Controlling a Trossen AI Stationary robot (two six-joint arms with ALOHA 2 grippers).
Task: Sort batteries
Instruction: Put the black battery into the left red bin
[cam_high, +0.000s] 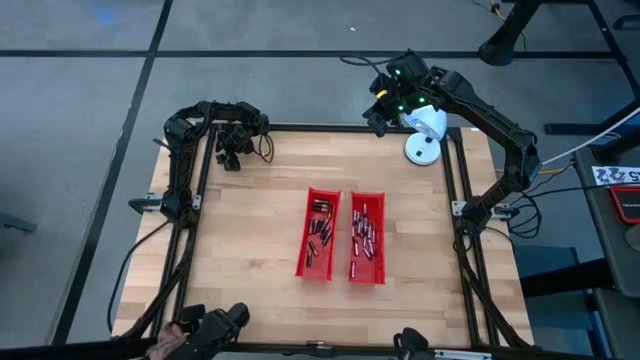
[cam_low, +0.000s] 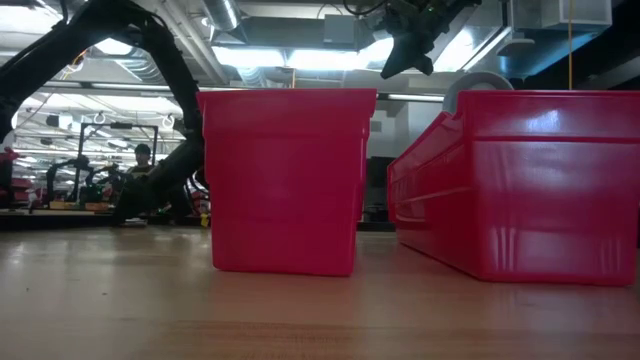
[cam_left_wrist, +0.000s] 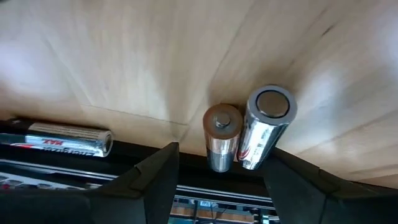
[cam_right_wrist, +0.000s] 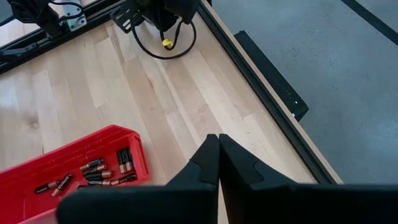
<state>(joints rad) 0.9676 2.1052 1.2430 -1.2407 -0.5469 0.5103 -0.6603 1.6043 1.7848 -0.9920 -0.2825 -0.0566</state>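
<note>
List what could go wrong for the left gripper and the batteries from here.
1. Two batteries stand on end touching side by side between the open left gripper fingers; closing could pinch both or squirt one out.
2. They sit close to the dark frame at the table's far-left edge, so a nudge might tip one against it.
3. A third battery lies apart and may be missed.

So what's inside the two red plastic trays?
Both red plastic trays hold loose small cylindrical batteries, seen from above. The left one holds fewer, partly copper-topped. The low view shows only the outer walls, and any cells buried under others can't be seen.
</note>
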